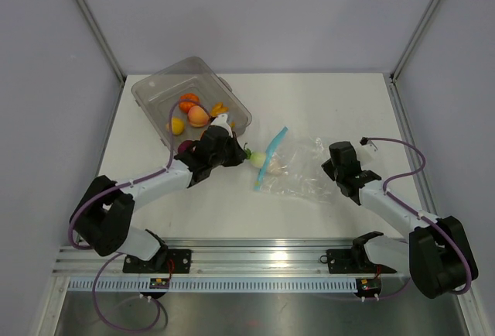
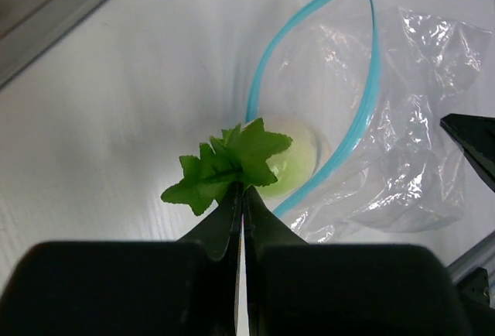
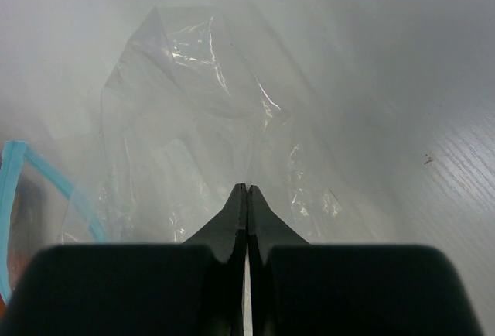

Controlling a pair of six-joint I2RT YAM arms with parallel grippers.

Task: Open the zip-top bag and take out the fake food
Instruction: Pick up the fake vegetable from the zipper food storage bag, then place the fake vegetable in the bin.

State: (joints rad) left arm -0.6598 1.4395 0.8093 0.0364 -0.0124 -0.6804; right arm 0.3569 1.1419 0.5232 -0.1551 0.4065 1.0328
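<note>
The zip-top bag [image 1: 303, 172] lies crumpled mid-table, its light-blue zip strip [image 1: 271, 156] open and facing left. My left gripper [image 1: 234, 150] is shut on the green leaves [image 2: 224, 167] of a pale white-green toy vegetable [image 2: 300, 162], which sits at the bag's open mouth inside the loop of the strip [image 2: 363, 111]. My left gripper [image 2: 242, 190] holds the leaf stem between its tips. My right gripper [image 1: 334, 167] is shut on the clear plastic at the bag's closed end [image 3: 209, 111]; the film tents up to its tips [image 3: 247, 188]. The vegetable's peach-white lower end is still in the bag.
A rigid clear tub [image 1: 155, 82] stands at the back left, just behind my left gripper, holding orange, peach, yellow and purple toy fruits [image 1: 198, 115]. My right gripper's black finger [image 2: 472, 138] shows at the right edge of the left wrist view. Grey walls enclose the table.
</note>
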